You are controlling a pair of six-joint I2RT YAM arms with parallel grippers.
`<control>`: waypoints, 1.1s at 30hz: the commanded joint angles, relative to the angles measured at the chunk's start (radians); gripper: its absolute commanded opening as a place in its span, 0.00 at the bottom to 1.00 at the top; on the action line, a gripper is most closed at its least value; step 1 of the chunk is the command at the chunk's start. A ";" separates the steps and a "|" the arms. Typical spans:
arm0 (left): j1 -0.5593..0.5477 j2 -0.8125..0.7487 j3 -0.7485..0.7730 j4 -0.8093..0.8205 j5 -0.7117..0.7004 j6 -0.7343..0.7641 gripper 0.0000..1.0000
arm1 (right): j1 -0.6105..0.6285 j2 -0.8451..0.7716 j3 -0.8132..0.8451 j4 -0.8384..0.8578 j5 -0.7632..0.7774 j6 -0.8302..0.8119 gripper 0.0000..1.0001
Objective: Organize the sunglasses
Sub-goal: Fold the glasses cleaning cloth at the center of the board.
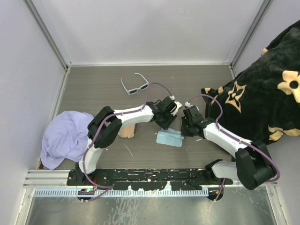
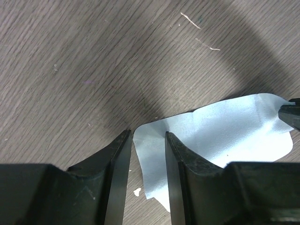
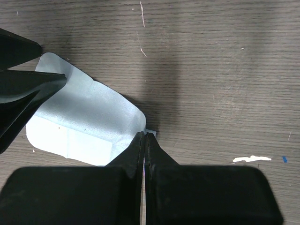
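Observation:
The sunglasses [image 1: 135, 86], white-framed with dark lenses, lie open on the table at the back, apart from both grippers. A light blue cloth [image 1: 169, 138] lies with one edge raised between the two grippers. My left gripper [image 2: 147, 136] is open and low over the table, and one corner of the cloth [image 2: 220, 131] lies between its fingers [image 2: 119, 157]. My right gripper [image 3: 144, 135] is shut on the opposite corner of the cloth [image 3: 84, 117], with a small bit of cloth showing past its tips. In the top view the left gripper [image 1: 168, 119] and right gripper [image 1: 185, 129] are close together.
A crumpled lilac cloth [image 1: 65, 136] lies at the left front. A black blanket with tan flowers [image 1: 262, 103] covers the right side. A tan oblong object [image 1: 127, 130] is partly hidden under the left arm. Grey walls close in the table.

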 commanded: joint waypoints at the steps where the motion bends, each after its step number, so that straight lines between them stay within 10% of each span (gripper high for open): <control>1: -0.005 0.018 0.029 0.000 0.020 0.000 0.34 | 0.001 -0.008 0.007 0.027 0.009 -0.001 0.00; 15: -0.005 -0.050 -0.109 0.075 0.042 -0.026 0.00 | 0.001 -0.013 0.003 0.032 0.011 0.001 0.00; 33: 0.069 -0.181 -0.160 0.216 0.038 -0.018 0.00 | 0.001 0.057 0.086 0.149 0.096 -0.068 0.00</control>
